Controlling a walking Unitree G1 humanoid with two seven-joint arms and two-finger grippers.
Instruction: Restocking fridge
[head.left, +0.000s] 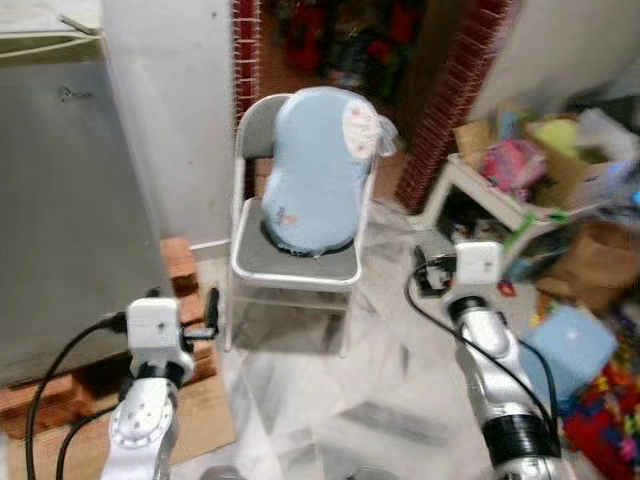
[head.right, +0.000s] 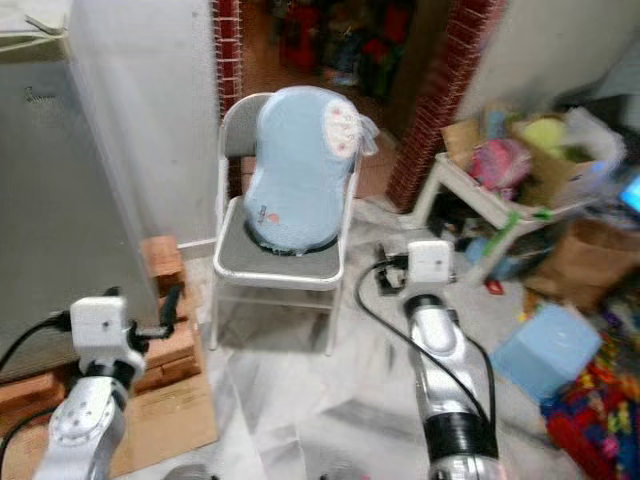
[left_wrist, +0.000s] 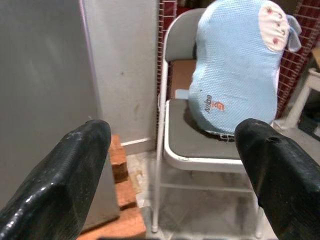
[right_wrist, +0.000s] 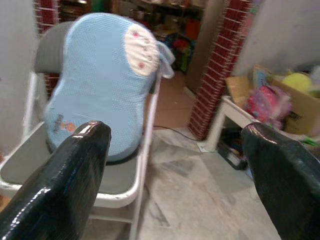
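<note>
Both claws are held wide and empty: left claw (head.left: 212, 312) lower left, right claw (head.left: 428, 272) right of centre. Nearer the left claw, the fridge (head.left: 70, 200) (door closed) is seen at the left edge.

Blue cushion (head.left: 315, 170) on folding chair (head.left: 300, 262), bricks (head.left: 180, 265), blue box (head.left: 570, 345)

Lived-in home, cluttered: fridge (head.left: 60, 200) beyond left claw (left_wrist: 170, 165), folding chair (head.left: 300, 265) between claws, toys (head.left: 600, 400) heaped past right claw (right_wrist: 175, 170).
</note>
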